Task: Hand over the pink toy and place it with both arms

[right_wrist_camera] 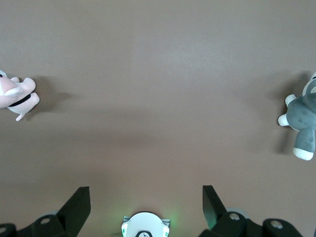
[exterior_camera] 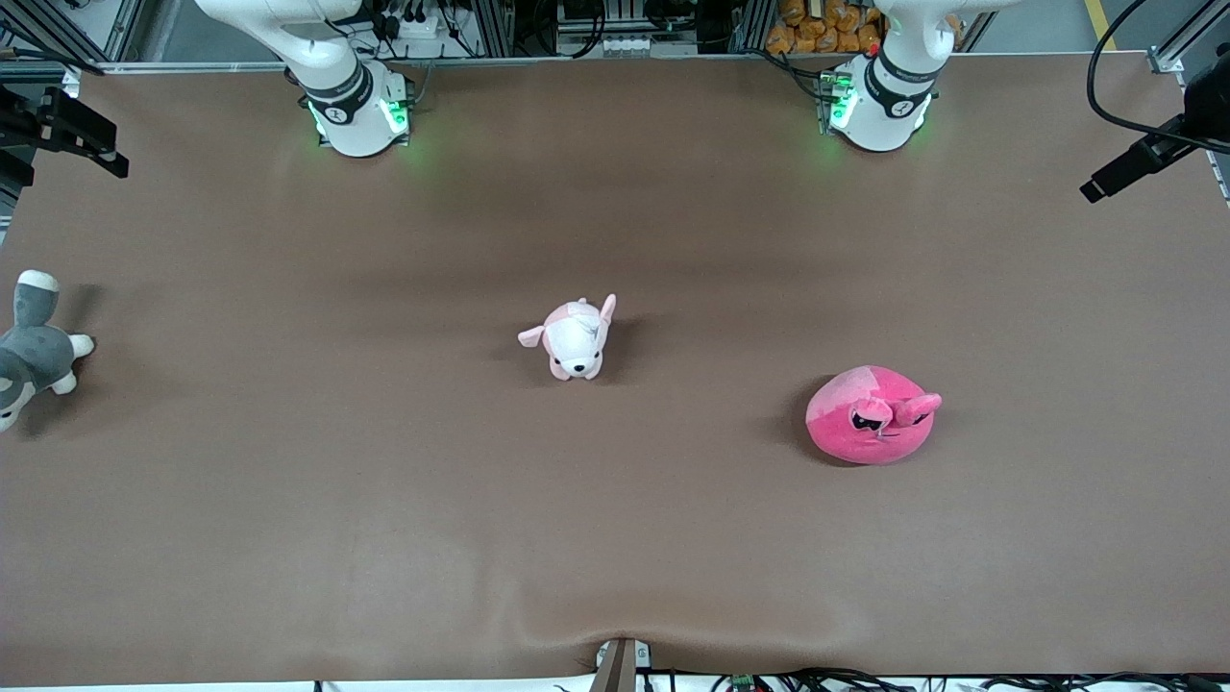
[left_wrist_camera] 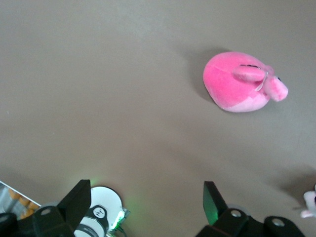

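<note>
- Pink toy (exterior_camera: 873, 415) lies on the brown surface (exterior_camera: 384, 481) toward the left arm's end, untouched; nearer the front camera than the pale puppy plush (exterior_camera: 575, 338) at mid-surface
- Grey-and-white plush (exterior_camera: 34, 346) sits at the right arm's end
- Left end effector (left_wrist_camera: 147, 205) hangs high over the surface, fingers apart, empty
- Right end effector (right_wrist_camera: 147, 205) likewise, fingers apart, empty; the right arm waits, the left moves slowly
</note>
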`<action>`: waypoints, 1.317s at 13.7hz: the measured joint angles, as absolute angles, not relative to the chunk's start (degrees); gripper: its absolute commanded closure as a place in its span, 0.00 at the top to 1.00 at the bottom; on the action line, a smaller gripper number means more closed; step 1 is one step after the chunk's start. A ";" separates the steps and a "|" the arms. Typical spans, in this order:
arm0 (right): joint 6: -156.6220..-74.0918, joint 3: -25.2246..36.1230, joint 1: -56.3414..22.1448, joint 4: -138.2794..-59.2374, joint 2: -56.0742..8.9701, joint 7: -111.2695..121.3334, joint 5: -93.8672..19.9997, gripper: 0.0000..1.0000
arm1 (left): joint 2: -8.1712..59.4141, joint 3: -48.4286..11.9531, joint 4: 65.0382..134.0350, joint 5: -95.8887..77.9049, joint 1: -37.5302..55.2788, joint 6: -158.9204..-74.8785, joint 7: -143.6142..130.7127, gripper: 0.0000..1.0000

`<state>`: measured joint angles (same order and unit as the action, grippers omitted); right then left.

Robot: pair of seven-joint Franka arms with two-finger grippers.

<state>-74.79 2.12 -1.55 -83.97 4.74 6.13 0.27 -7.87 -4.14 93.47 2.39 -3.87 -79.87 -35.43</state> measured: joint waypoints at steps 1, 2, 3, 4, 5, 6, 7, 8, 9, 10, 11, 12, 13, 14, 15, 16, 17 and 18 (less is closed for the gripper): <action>-74.79 2.12 -1.55 -83.97 4.73 6.13 0.27 1.00 | -7.53 -4.15 93.47 2.39 -3.87 -80.10 -38.26 1.00; -74.79 2.13 -1.55 -83.97 4.73 6.13 0.27 1.00 | -7.03 -4.16 93.48 2.39 -3.87 -80.35 -40.89 1.00; -74.79 2.13 -1.55 -83.97 4.73 6.13 0.27 1.00 | -6.39 -4.17 93.48 2.39 -3.87 -80.80 -43.93 1.00; -74.79 2.13 -1.55 -83.97 4.73 6.13 0.27 1.00 | -5.67 -4.20 93.48 2.39 -3.85 -81.48 -48.09 1.00; -74.79 2.12 -1.55 -83.98 4.73 6.13 0.27 1.00 | -4.90 -4.28 93.48 2.39 -3.82 -82.40 -52.82 1.00; -74.79 2.13 -1.55 -83.97 4.72 6.13 0.27 1.00 | -4.18 -4.40 93.47 2.27 -3.78 -83.17 -56.78 1.00; -74.79 2.13 -1.55 -83.98 4.72 6.13 0.27 1.00 | -3.47 -4.53 93.46 1.73 -3.68 -83.48 -60.15 1.00; -74.79 2.13 -1.55 -83.98 4.72 6.13 0.27 1.00 | -2.79 -4.65 93.45 0.70 -3.54 -83.64 -63.68 1.00; -74.78 2.13 -1.54 -83.98 4.72 6.13 0.27 1.00 | -2.08 -4.72 93.39 -0.39 -3.43 -83.81 -67.25 1.00; -74.78 2.14 -1.54 -83.98 4.72 6.13 0.27 1.00 | -1.34 -4.73 93.08 -1.63 -3.39 -84.06 -70.78 1.00; -74.78 2.14 -1.54 -83.99 4.72 6.13 0.27 1.00 | -0.49 -4.71 92.45 -2.93 -3.40 -84.26 -74.32 1.00; -74.78 2.14 -1.54 -83.99 4.71 6.13 0.27 1.00 | 0.39 -4.69 91.47 -4.09 -3.40 -84.29 -77.62 1.00; -74.78 2.15 -1.54 -83.99 4.71 6.13 0.27 1.00 | 1.25 -4.70 90.57 -4.81 -3.38 -84.29 -80.57 1.00; -74.78 2.15 -1.54 -84.00 4.71 6.13 0.27 1.00 | 2.14 -4.71 89.85 -5.13 -3.35 -84.29 -82.90 1.00; -74.78 2.15 -1.54 -84.00 4.71 6.13 0.27 1.00 | 3.06 -4.72 89.29 -5.30 -3.32 -84.29 -84.09 1.00; -74.78 2.16 -1.54 -84.00 4.71 6.13 0.27 1.00 | 3.95 -4.72 88.89 -5.36 -3.31 -84.29 -84.56 1.00; -74.78 2.17 -1.54 -84.00 4.71 6.13 0.27 1.00 | 4.78 -4.71 88.61 -5.37 -3.33 -84.29 -84.86 1.00; -74.78 2.17 -1.54 -84.00 4.71 6.13 0.27 1.00 | 5.49 -4.68 88.45 -5.37 -3.39 -84.29 -85.24 1.00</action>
<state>-74.78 2.17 -1.54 -84.00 4.71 6.13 0.27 5.49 -4.68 88.45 -5.37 -3.39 -84.29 -85.24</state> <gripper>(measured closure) 0.000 0.000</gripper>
